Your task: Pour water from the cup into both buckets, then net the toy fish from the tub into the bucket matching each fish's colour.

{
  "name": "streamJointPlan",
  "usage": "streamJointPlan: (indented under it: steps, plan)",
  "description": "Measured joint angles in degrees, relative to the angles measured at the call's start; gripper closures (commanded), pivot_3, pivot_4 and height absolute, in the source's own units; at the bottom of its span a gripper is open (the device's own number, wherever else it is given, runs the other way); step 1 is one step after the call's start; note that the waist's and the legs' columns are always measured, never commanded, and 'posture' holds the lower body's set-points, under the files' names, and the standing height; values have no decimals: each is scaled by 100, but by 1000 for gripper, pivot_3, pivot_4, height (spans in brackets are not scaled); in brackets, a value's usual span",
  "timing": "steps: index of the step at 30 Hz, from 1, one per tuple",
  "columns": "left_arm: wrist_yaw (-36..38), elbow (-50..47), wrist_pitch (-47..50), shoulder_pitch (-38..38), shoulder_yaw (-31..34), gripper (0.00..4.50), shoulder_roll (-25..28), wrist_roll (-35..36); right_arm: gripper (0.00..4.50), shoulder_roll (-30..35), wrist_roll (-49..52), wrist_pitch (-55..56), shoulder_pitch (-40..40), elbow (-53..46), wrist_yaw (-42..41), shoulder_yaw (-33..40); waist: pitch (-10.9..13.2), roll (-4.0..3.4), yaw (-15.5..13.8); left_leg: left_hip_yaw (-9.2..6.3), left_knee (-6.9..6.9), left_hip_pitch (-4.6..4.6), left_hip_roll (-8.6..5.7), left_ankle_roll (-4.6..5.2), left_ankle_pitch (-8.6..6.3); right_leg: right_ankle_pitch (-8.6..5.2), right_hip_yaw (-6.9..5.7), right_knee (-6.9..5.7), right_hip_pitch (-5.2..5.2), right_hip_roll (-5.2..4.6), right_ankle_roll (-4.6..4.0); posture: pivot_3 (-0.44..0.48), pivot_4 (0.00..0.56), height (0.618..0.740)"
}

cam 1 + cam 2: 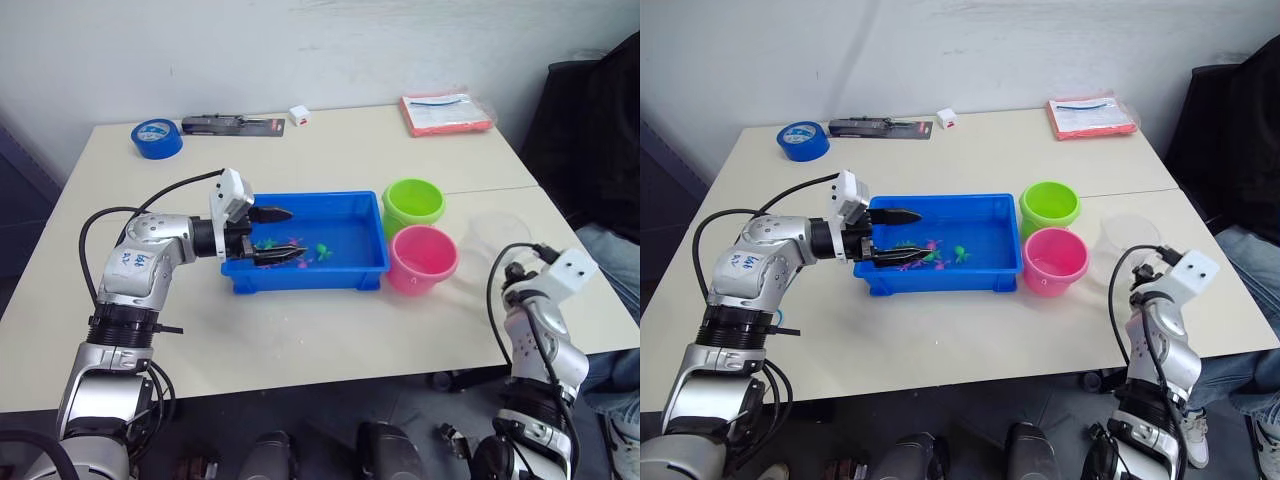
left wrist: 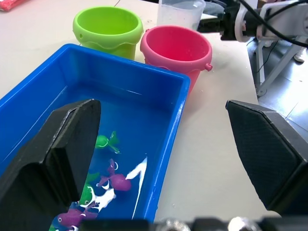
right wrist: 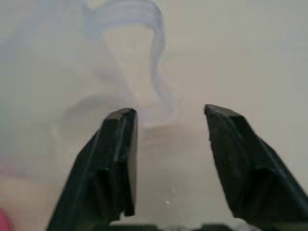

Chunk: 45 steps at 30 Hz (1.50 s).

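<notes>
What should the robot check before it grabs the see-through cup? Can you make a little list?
1. Right gripper open: ok.
2. Cup upright, beside the pink bucket: ok.
3. Cup handle between the right fingers: cannot tell.
4. Green bucket and pink bucket upright, mouths clear: ok.
5. Left gripper out of the pouring path: ok, it hangs open over the tub.
6. Water in the cup: cannot tell.

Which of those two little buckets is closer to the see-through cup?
The pink bucket. It stands right beside the clear cup, nearer the robot, while the lime green bucket sits behind it, farther from the cup.
</notes>
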State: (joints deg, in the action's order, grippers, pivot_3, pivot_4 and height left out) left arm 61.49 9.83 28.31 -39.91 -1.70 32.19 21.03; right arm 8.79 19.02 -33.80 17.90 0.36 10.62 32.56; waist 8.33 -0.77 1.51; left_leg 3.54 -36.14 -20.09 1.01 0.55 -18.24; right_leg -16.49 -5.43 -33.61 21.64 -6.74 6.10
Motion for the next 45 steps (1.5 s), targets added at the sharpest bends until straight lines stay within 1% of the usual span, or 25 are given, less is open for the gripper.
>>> streamJointPlan:
  steps: [5, 9, 10, 11, 14, 17, 18, 19, 20, 23, 24, 26, 29, 31, 33, 36, 41, 45]
  plan:
    - [1, 0, -2, 2, -15, 0, -15, 0, 12, 61, 27, -317, -414, -586, 4, -85, 0, 0, -4, 2, -1, 1, 0, 3, -1, 0, 6, 0, 0, 0, 0, 0, 150, 737]
    - [-14, -3, 0, 11, -16, 0, -27, 1, 12, 95, 227, -744, -932, -1359, -82, -60, 0, 0, -9, 2, 3, -1, 1, 5, -3, 0, 7, 7, 1, -1, 0, 0, 150, 737]
    - [-46, -10, 11, 19, -14, 0, -31, 3, 12, 189, 396, -905, -1141, -1620, -257, -73, -1, -2, -16, 1, 3, -2, 0, 7, -4, 0, 7, 7, 1, -2, 0, 0, 150, 737]
    - [-98, -20, 44, 60, 28, 0, -31, 7, 12, 401, 617, -1077, -1418, -1943, -564, -107, -2, -7, -25, 1, 5, -1, 0, 12, -7, 0, 9, 8, 0, -2, 0, 0, 150, 737]
    - [-364, -44, 157, 310, 252, 0, -2, 21, 12, 1445, 1267, -1478, -2120, -2846, -1738, -130, -1, -4, -26, 7, 3, 1, -1, 46, -27, 1, 15, 12, -5, -1, 2, 0, 150, 737]
    - [-612, -51, 263, 425, 397, 0, -2, 45, 12, 2095, 1659, -1555, -2370, -3237, -2576, -117, 3, 22, -7, 8, 3, 2, 5, 57, -33, 3, 13, 19, -7, 2, 6, 0, 150, 737]
    - [-781, -94, 317, 521, 516, 0, -4, 78, 12, 2443, 1878, -1603, -2413, -3306, -3030, -129, 3, 27, 3, 10, 0, 2, 9, 56, -36, 4, 13, 21, -7, 5, 7, 0, 150, 737]
    - [-1020, -129, 383, 660, 717, 0, -3, 105, 12, 2886, 2107, -1627, -2403, -3360, -3540, -93, 5, 29, 5, 16, 2, 2, 10, 57, -36, 4, 14, 21, -7, 4, 8, 0, 150, 737]
    - [-1274, -172, 443, 793, 936, 0, -3, 119, 12, 3131, 2287, -1638, -2303, -3348, -3892, -84, 6, 38, -3, 13, 1, 7, 16, 53, -36, 5, 11, 23, -7, 4, 8, 0, 150, 737]
    - [-2007, -306, 589, 1140, 1472, 0, -50, 132, 12, 3735, 2703, -1662, -1819, -3303, -4671, -311, 10, 41, -6, 14, 1, 9, 18, 51, -37, 4, 12, 25, -7, -6, 8, 0, 150, 737]
    - [-2266, -333, 665, 1245, 1641, 0, -62, 134, 12, 3856, 2812, -1654, -1621, -3304, -4889, -430, 12, 53, -24, 11, 0, 9, 20, 50, -37, 5, 11, 27, -8, -13, 8, 0, 150, 737]
    - [-2674, -373, 836, 1467, 1962, 0, -58, 148, 12, 3918, 2869, -1569, -1282, -3296, -5140, -777, 11, 71, -70, 7, -1, 8, 24, 40, -39, 5, 5, 30, -7, -19, 7, 0, 150, 737]
    - [-2965, -319, 918, 1727, 2246, 0, -19, 138, 12, 3903, 2737, -1340, -956, -3283, -5325, -1373, 11, 72, -152, 10, -2, 6, 16, 16, -32, 4, -10, 33, -4, -43, 7, 0, 150, 737]
    - [-3083, -96, 831, 1930, 2261, 0, 158, -2, 12, 3797, 2754, -1269, -689, -3291, -5440, -1723, 11, 71, -202, 0, -1, 0, 0, 15, -30, 4, -29, 34, -2, -68, 6, 0, 150, 737]
    - [-3112, 337, 729, 2042, 2224, 0, 368, -206, 12, 3663, 2791, -1235, -498, -3321, -5507, -1989, 11, 71, -257, -2, -1, -1, -6, 17, -32, 4, -37, 59, -2, -78, 5, 0, 150, 737]
    - [-3001, 910, 545, 2036, 2136, 0, 503, -354, 12, 3583, 2812, -1209, -440, -3400, -5586, -2277, 11, 72, -345, -23, -2, -14, -12, 5, -42, 12, -50, 69, 2, -94, -9, 0, 150, 737]
    - [-2846, 2017, 2, 1546, 1875, 0, 568, -612, 12, 3612, 2659, -957, -488, -3418, -5832, -2513, 6, 80, -431, -20, -1, -19, -15, 5, -47, 19, -56, 77, 1, -99, -18, 0, 150, 737]
    - [-2742, 3219, -645, 892, 1619, 0, 675, -927, 12, 3613, 2615, -866, -510, -3417, -5909, -2549, 6, 80, -430, -10, 2, -16, -14, 21, -37, 21, -80, 71, 1, -90, -14, 0, 150, 737]
